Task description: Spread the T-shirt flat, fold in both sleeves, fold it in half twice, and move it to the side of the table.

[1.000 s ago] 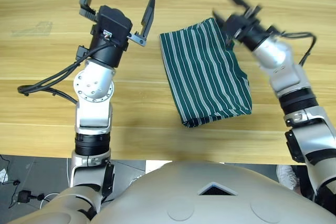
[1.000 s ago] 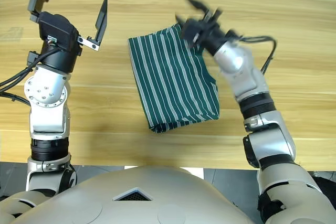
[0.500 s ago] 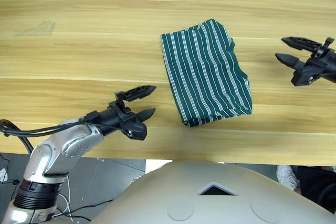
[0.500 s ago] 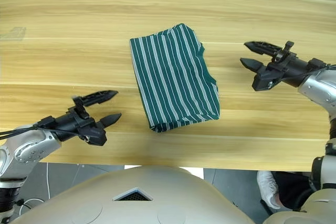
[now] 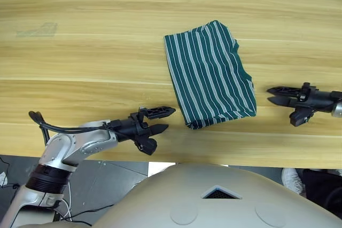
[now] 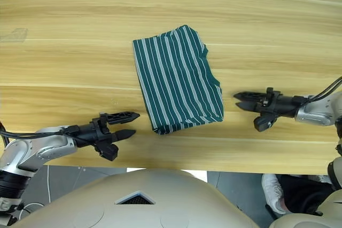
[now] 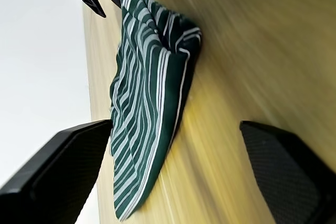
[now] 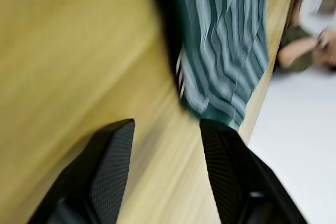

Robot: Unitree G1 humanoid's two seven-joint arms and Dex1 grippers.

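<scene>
The T-shirt (image 6: 179,78) is folded into a green striped rectangle on the wooden table (image 6: 80,14). The left gripper (image 6: 135,123) sits just off its near left corner, fingers apart. The right gripper (image 6: 235,100) is just off its right edge, fingers slightly spread, not touching.

The T-shirt (image 5: 209,73) is dark green with thin white stripes (they run along its length). The counter (image 5: 80,52) is pale yellow wood with long streaky grain. The left claw (image 5: 170,118) and right claw (image 5: 269,94) are plain black.
</scene>
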